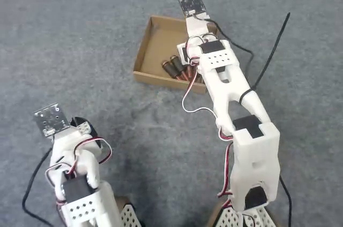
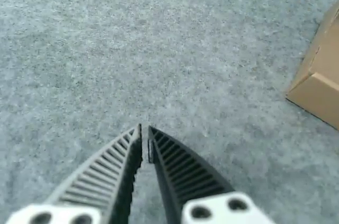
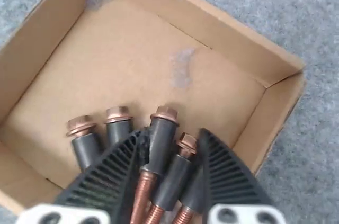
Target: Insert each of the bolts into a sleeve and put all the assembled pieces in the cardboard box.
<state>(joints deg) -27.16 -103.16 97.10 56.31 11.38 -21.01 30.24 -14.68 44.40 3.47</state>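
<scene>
Overhead shot first: right arm (image 1: 230, 87) was stretched out over the cardboard box (image 1: 161, 44), which sat toward the far middle of the grey table (image 1: 80, 50). Assembled pieces (image 1: 174, 67) lay bunched in the box's near right corner, up against the near wall and partly under that arm. Left arm (image 1: 72, 146) was pulled back at the near left, well apart from the box, with a wide stretch of table between them and more open room along the box's left side.

Left wrist cam: left claw (image 2: 144, 128) was pinched down to a hairline gap, tips about touching each other, over the grey table. One corner of the box poked in at the side, well apart from the tips, with open table in between.

Right wrist cam: right claw (image 3: 172, 134) was only partly open, down in the box over the pieces, not clamped on anything. Five pieces lay side by side, copper bolt heads (image 3: 117, 113) pointing toward the middle of the box, dark sleeves (image 3: 85, 150) on the shanks. Three of them sat between the fingers (image 3: 111, 171), and one finger's inner edge sat right at the sleeve of one. Couldn't tell if the other finger touched its neighbour. The other two pieces lay just beside the claw, outside it. Beyond the heads the box floor was open cardboard up to the far walls.
</scene>
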